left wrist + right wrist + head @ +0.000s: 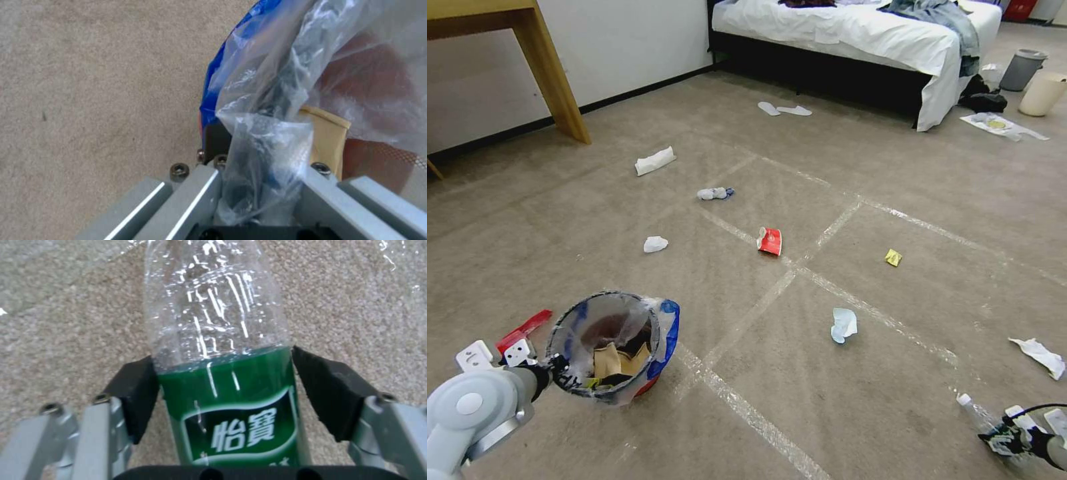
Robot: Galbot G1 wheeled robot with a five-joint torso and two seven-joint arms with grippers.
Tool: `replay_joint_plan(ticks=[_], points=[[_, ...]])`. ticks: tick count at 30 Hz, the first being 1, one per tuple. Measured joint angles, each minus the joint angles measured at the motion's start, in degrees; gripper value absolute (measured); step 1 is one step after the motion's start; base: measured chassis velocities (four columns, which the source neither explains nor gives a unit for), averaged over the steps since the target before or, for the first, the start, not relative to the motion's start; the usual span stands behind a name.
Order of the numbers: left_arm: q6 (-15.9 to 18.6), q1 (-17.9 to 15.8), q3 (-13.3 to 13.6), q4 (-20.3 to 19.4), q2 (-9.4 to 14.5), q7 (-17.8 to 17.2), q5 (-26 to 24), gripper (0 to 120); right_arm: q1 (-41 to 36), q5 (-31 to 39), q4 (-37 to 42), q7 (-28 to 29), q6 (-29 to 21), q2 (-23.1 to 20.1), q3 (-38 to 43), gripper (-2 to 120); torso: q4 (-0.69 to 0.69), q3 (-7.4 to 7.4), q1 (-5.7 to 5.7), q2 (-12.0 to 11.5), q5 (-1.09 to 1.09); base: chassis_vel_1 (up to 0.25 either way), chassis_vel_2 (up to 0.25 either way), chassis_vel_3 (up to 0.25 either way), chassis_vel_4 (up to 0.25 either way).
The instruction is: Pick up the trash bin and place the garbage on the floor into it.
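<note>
My left gripper (554,368) is shut on the dark rim of the trash bin (564,323), holding it at the lower left. Its clear liner is pinched between the fingers (258,166), and a brown paper bag (327,140) lies inside. At the lower right, my right gripper (1004,437) is closing around a clear plastic bottle (218,306) with a green label, lying on the carpet. Garbage is scattered ahead: a red wrapper (770,241), a yellow scrap (893,257) and white tissues (844,325) (655,244) (654,161) (1040,355).
A bed (860,33) stands at the back with a grey bin (1022,69) and a cream bucket (1042,93) beside it. A wooden table leg (554,73) is at the far left. Slippers (784,109) lie near the bed. Tape lines cross the carpet.
</note>
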Motion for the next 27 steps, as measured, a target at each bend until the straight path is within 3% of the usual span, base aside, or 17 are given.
replay_joint_plan(ticks=[5,10,11,17,20,22,23,25,26,27], points=[[0.0,0.06,0.01,-0.24,-0.06,0.01,0.09,0,-0.32,0.41,0.61,-0.03,-0.3,-0.26,0.19,60,0.07,0.0,0.0,0.0,0.08,0.0,0.0,0.0,0.0],[-0.05,0.25,-0.21,-0.69,0.09,-0.04,0.09,0,-0.54,0.81,1.21,0.1,-0.48,-0.29,0.22,48,0.04,0.0,0.0,0.0,0.09,0.0,0.0,0.0,0.0],[-0.06,0.32,-0.28,-0.76,0.14,-0.04,0.07,0,-0.55,0.89,1.2,0.91,-0.49,-0.32,0.37,45,0.12,0.01,0.0,-0.01,0.11,0.0,0.0,0.0,0.0],[-0.11,0.41,-0.41,-0.92,0.28,-0.15,0.01,0,-1.24,2.1,2.08,1.27,-0.55,-0.74,0.71,34,0.11,0.01,0.0,-0.01,0.1,0.0,0.0,0.0,0.0],[-0.2,0.4,-0.47,-1.12,0.51,-0.26,-0.25,0,-1.23,5.5,2.89,0.55,0.64,-1.37,1.19,27,0.04,0.01,0.0,-0.01,0.09,0.0,0.0,0.0,0.0],[-0.22,0.28,-0.45,-1.45,1.1,-0.4,-0.66,0,0.18,16.67,4.26,-5.36,5.76,-2.66,1.04,22,0.05,0.01,0.0,-0.01,0.07,0.0,0.0,0.0,0.0],[-0.22,0.28,-0.45,-1.45,1.1,-0.4,-0.66,0,0.18,16.67,4.26,-5.36,5.76,-2.66,1.04,22,0.05,0.01,0.0,-0.01,0.07,0.0,0.0,0.0,0.0],[-0.27,-0.2,-0.16,-1.59,1.77,-0.76,-1.19,0,0.96,27.11,6.54,-10.56,9.91,-4.44,0.67,22,0.09,0.01,0.0,-0.01,0.07,0.0,0.0,0.0,0.0],[-0.27,-0.2,-0.16,-1.59,1.77,-0.76,-1.19,0,0.96,27.11,6.54,-10.56,9.91,-4.44,0.67,22,0.09,0.01,0.0,-0.01,0.07,0.0,0.0,0.0,0.0],[-0.31,-0.34,-0.12,-1.76,2.12,-0.94,-1.54,0,1.71,33.47,9.44,-13.14,11.43,-5.8,0.7,22,0.07,0.01,0.0,-0.01,0.01,0.0,0.0,0.0,0.0]])
